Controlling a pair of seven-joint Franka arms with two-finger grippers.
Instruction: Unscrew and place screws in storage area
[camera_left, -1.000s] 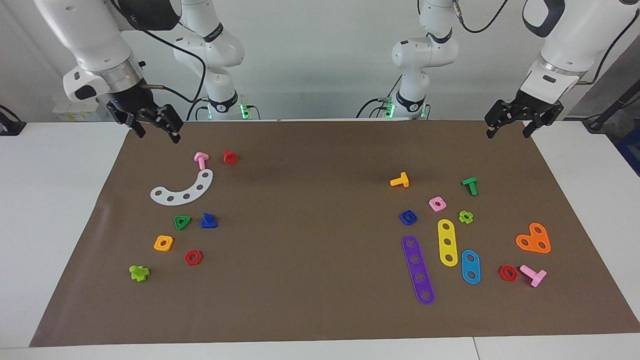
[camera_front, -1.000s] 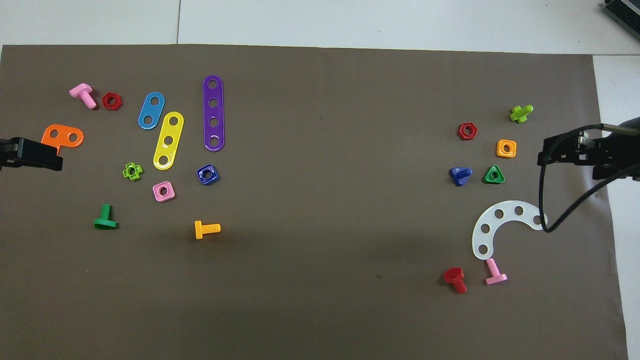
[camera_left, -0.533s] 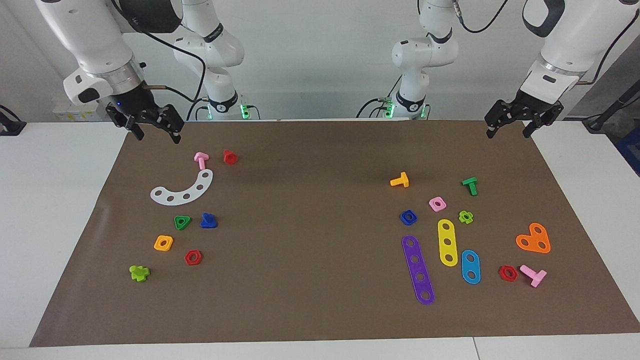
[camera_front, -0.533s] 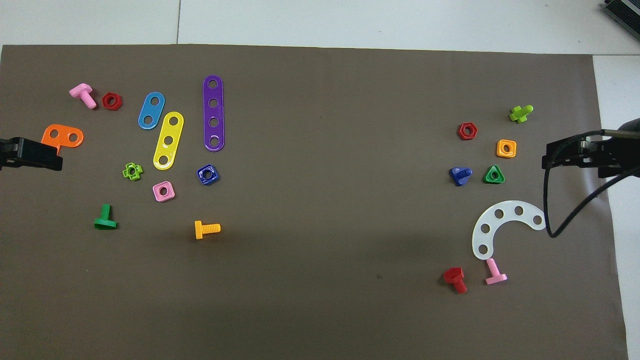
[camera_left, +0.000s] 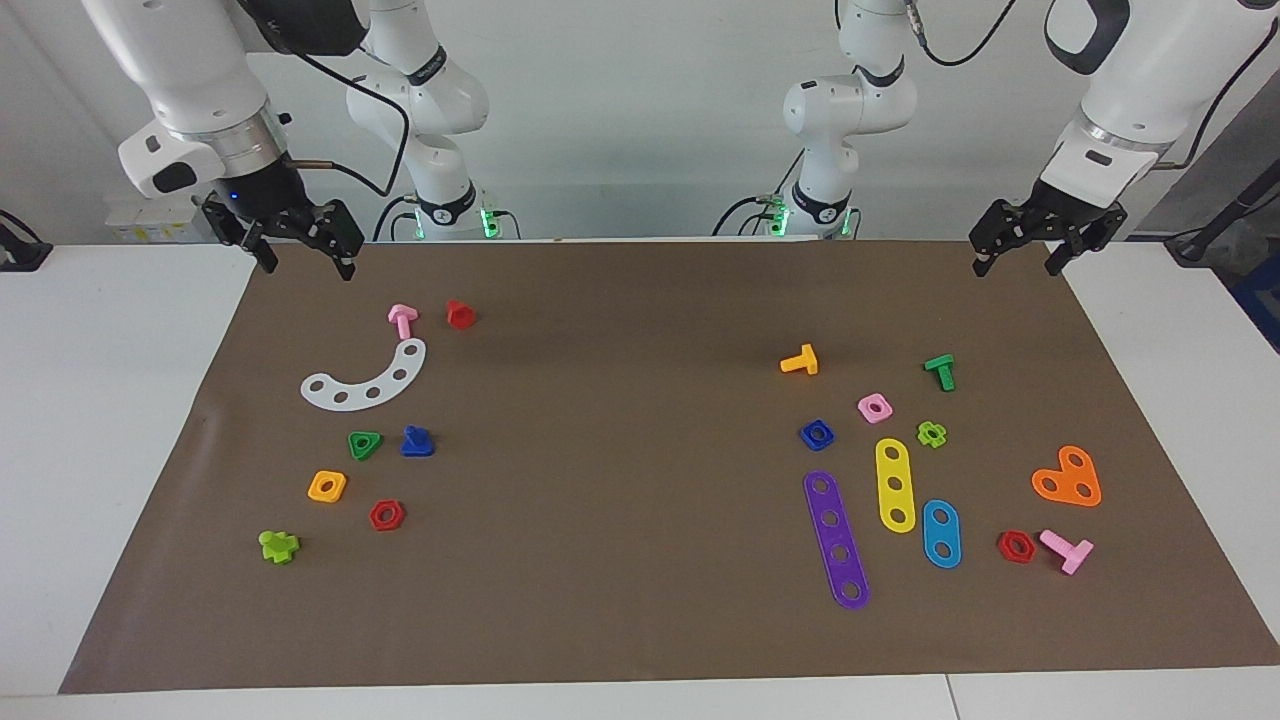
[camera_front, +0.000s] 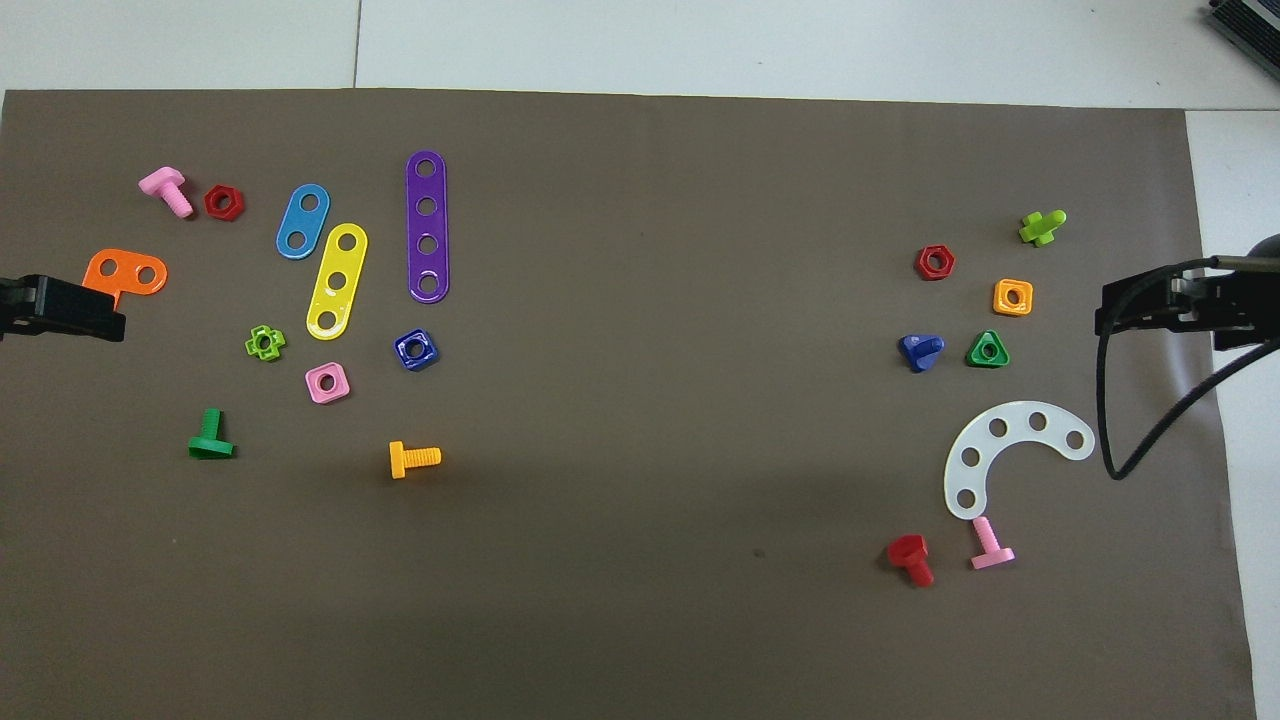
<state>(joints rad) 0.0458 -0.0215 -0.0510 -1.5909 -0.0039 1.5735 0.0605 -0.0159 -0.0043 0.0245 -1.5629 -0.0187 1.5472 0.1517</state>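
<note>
**Right gripper lifting clear, empty**

Right gripper (camera_left: 297, 255) jaws wide, nothing held; it has risen slightly off the brown paper (camera_left: 620, 330) corner since a second ago. Dark-blue screw (camera_left: 417, 441) sits free below it, beside green triangular nut (camera_left: 364, 445). Looks placed already. Left gripper (camera_left: 1032, 251) waits, open.

Lighting looks even and bright from above on my end, with the brown paper sheet (camera_left: 640, 560) matte and glare-free and only small soft shadows under the parts. There's a faint darker band across the paper's middle in the overhead view. Both feeds are sharp, and the white tabletop (camera_left: 100, 450) runs slightly washed out.
</note>
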